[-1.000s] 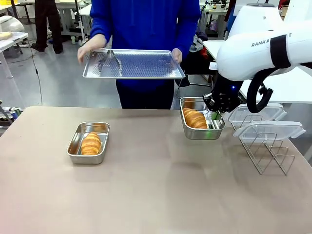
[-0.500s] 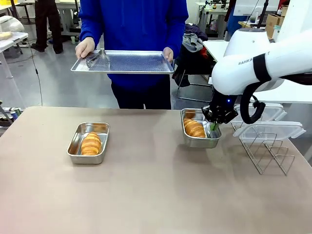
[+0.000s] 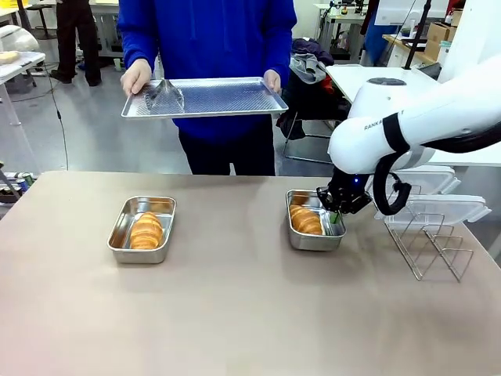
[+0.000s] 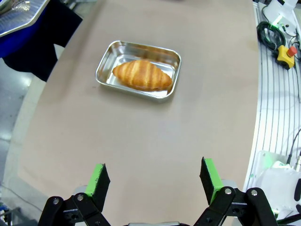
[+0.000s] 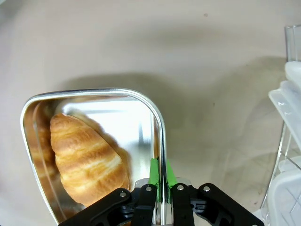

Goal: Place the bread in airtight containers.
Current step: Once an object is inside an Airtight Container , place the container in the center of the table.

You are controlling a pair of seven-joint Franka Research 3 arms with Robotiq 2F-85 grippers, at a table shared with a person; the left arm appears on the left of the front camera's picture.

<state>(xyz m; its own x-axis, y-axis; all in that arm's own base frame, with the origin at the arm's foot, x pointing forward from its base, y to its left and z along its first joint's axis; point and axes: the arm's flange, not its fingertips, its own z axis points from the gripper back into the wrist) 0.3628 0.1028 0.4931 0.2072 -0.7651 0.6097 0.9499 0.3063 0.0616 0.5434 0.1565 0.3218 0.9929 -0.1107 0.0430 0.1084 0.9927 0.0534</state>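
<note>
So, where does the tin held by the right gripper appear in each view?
Front view: right tin, right of centre, right gripper shut on its right rim.
Right wrist view: lower left, rim pinched between the green pads.
Left wrist view: the tin at upper centre is the left tin.
Shared landmark: the clear lids beside the right tin.

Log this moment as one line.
right gripper: shut on right tin rim | left gripper: open, empty | left tin: croissant inside | right tin: croissant inside | person: holding tray
</note>
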